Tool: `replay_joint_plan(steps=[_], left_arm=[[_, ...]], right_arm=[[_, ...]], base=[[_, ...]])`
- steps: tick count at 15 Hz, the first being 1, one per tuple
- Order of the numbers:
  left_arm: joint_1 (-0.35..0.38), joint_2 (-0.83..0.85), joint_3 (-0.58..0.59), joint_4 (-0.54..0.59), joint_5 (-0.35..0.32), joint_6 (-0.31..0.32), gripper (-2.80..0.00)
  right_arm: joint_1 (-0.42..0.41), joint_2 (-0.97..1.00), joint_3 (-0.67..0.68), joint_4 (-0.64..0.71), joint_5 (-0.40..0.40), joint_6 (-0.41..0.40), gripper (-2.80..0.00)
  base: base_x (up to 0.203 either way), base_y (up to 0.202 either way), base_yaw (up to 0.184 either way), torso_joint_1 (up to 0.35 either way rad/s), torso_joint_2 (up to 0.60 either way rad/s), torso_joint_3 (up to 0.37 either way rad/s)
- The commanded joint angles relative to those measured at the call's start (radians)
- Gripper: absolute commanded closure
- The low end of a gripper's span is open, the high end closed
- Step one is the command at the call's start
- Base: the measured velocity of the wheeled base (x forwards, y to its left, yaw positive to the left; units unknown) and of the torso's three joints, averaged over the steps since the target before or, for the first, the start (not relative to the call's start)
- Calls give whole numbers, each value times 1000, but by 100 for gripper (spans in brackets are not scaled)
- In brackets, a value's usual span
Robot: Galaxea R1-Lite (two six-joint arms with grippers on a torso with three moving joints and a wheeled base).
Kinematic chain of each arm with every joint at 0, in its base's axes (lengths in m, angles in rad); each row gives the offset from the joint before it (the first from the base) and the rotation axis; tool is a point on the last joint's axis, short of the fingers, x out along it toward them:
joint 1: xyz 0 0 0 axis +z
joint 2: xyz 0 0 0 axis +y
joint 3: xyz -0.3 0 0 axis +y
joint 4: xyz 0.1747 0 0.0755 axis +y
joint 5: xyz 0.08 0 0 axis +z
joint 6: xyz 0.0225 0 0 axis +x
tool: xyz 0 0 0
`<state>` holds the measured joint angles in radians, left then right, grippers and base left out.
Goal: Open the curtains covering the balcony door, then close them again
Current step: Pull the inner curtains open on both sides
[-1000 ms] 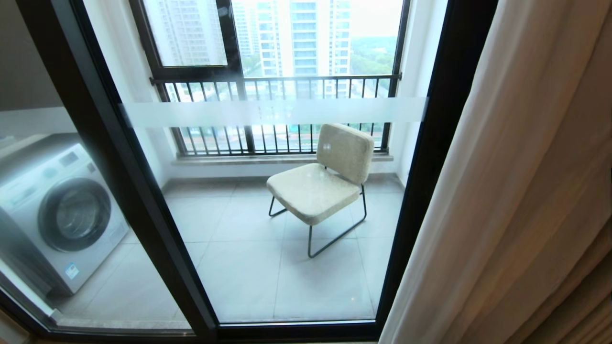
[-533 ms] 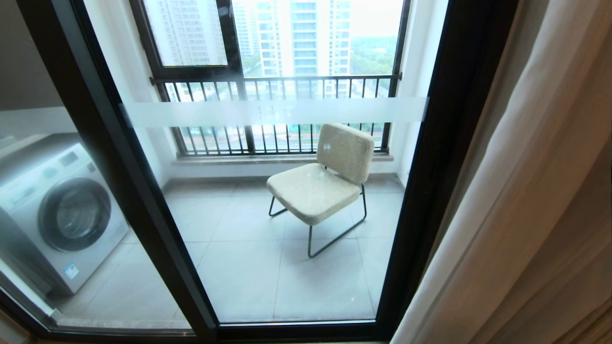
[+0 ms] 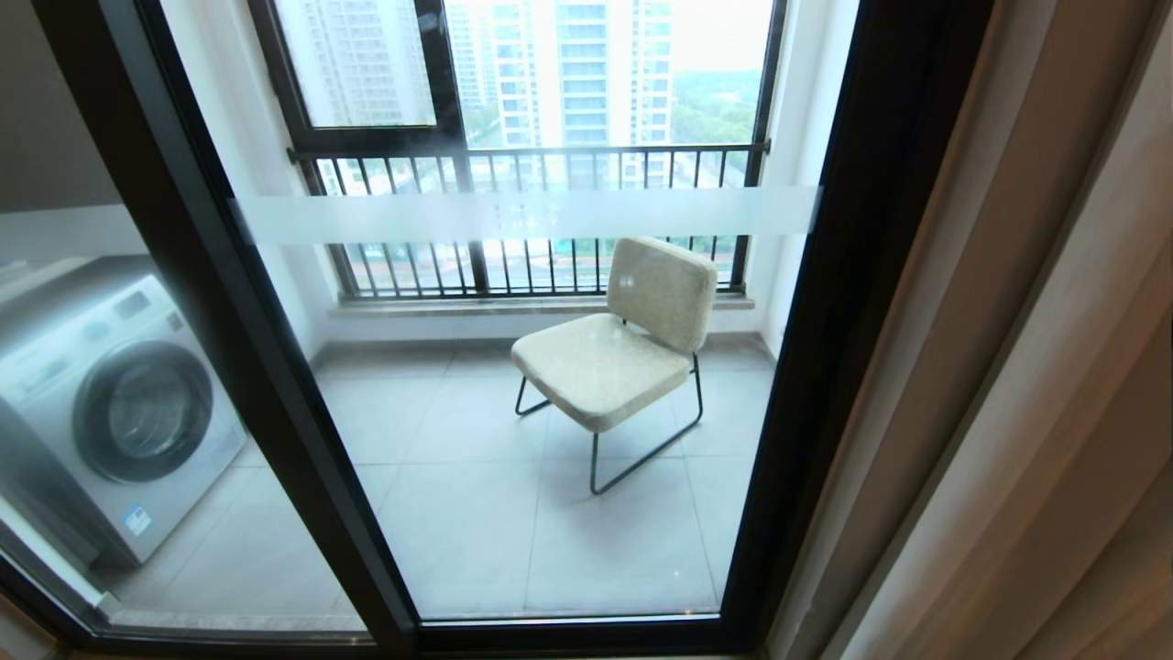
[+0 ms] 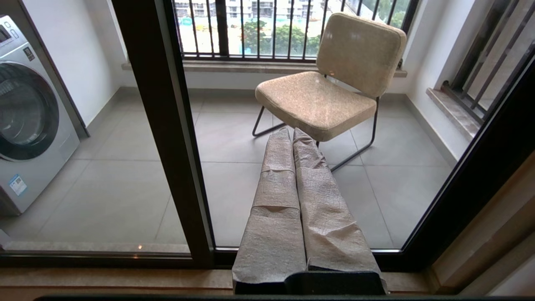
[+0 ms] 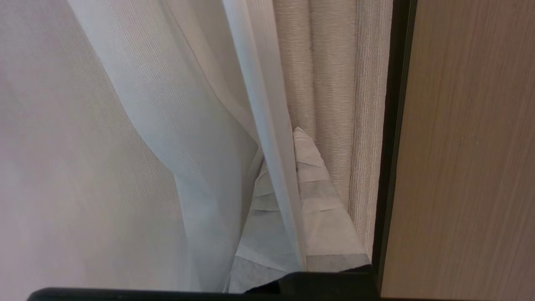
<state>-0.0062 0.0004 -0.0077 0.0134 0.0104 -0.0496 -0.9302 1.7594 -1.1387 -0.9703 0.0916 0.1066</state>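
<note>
Curtains: vertical folds, far right of balcony door. Right wrist view alone shows right pincer closed, sheer draped across; left pincer closed, empty.

Beyond my glass, the grey tiled balcony floor carries a cushioned beige chair on thin black metal legs near the railing side, and a silver front-loading washing machine standing well apart at my left.
</note>
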Motion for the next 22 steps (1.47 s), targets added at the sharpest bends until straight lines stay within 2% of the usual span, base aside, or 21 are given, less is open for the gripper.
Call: replay_joint_plan(steps=[1, 4, 6, 8, 10, 15, 17, 22], left_arm=[[0, 0, 0, 0, 0, 0, 0], [0, 0, 0, 0, 0, -1, 0], [0, 0, 0, 0, 0, 0, 0], [0, 0, 0, 0, 0, -1, 0], [0, 0, 0, 0, 0, 0, 0], [0, 0, 0, 0, 0, 0, 0], [0, 0, 0, 0, 0, 0, 0], [0, 0, 0, 0, 0, 0, 0]], right_arm=[[4, -30, 11, -10, 49, -5, 0], [37, -107, 65, -42, 167, -8, 0], [87, -171, 121, -60, 245, -7, 0], [158, -230, 160, -65, 332, -1, 0], [254, -261, 175, -64, 375, 2, 0], [492, -241, 147, -64, 394, 0, 0], [529, -199, 125, -66, 389, -6, 0], [536, -108, 79, -107, 387, -7, 0]], base=[[0, 0, 0, 0, 0, 0], [0, 0, 0, 0, 0, 0], [0, 0, 0, 0, 0, 0], [0, 0, 0, 0, 0, 0], [0, 0, 0, 0, 0, 0], [0, 0, 0, 0, 0, 0], [0, 0, 0, 0, 0, 0], [0, 0, 0, 0, 0, 0]])
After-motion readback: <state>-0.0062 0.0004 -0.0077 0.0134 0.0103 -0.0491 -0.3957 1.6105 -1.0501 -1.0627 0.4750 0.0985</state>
